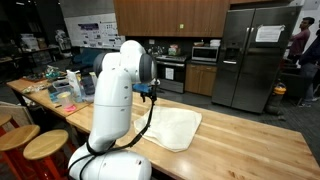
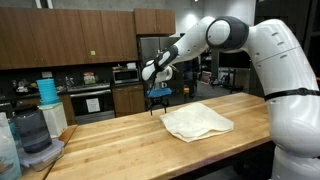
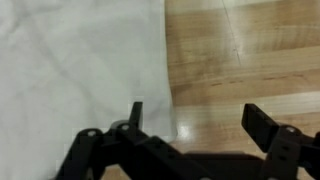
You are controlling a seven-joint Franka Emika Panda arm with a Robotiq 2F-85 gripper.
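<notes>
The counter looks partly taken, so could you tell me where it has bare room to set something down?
The counter is bare between the cloth and the containers, by the open gripper, and again beyond the cloth's other side. The containers' end is crowded.

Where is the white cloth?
In an exterior view the white cloth lies on the wooden counter, under the open gripper, which hangs over its edge.

long wooden counter (image 2: 120,135), white cloth (image 2: 197,122) lying flat on it; cluttered containers (image 2: 35,140) at one end
</notes>
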